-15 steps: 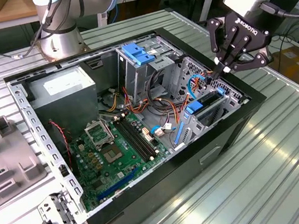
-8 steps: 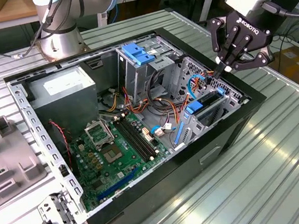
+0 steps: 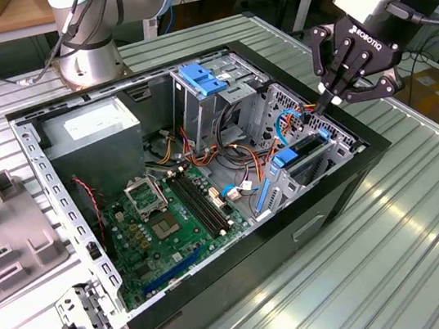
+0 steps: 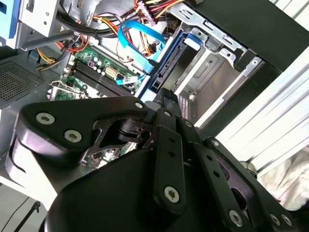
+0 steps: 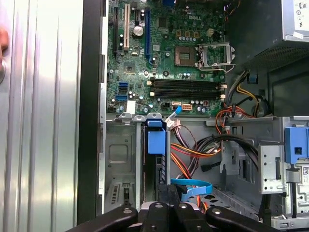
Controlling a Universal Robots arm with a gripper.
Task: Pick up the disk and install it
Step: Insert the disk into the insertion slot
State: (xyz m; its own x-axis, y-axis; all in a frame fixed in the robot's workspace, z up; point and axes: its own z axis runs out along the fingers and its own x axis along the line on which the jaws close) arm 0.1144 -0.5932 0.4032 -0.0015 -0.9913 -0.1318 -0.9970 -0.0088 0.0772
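Your gripper [image 3: 331, 101] hung over the drive bay at the case [image 3: 297, 240] edge, jaws pressed together, on nothing as far as I could tell. The disk [image 3: 308, 148] stood on edge in that bay, just below the tips.

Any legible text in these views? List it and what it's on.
Nothing to quote apart from makers' marks, which I leave out.
On the gripper: white maker's lettering on its body.
On the motherboard: a white maker's mark and fine print, too small to read.
On the power supply: label print too small to read.
On the drive cage: a white sticker, blurred.
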